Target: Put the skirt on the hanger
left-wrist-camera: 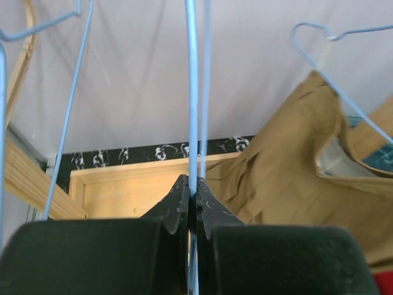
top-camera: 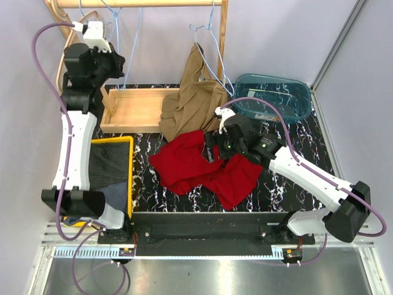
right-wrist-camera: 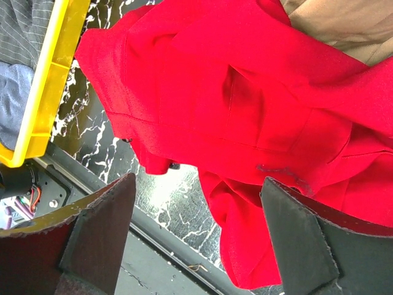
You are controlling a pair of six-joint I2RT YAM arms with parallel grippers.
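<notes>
Closest to me, the red skirt (top-camera: pixel 206 166) lies crumpled on the worktop (top-camera: pixel 144 187), its long side running left to right. A yellow bin (top-camera: pixel 130 178) sits just beside it on the left. My right end effector (right-wrist-camera: pixel 198 184) hangs over the skirt with its fingers wide apart, holding nothing. Further back, a tan garment (top-camera: pixel 196 92) droops over a wooden tray (top-camera: pixel 135 110) and touches the skirt. A teal tub (top-camera: pixel 273 98) stands to its right. Only the left wrist view shows my left end effector (left-wrist-camera: pixel 191 190) pinched tight on the blue wire hanger (left-wrist-camera: pixel 192 92), the wire standing straight up.
</notes>
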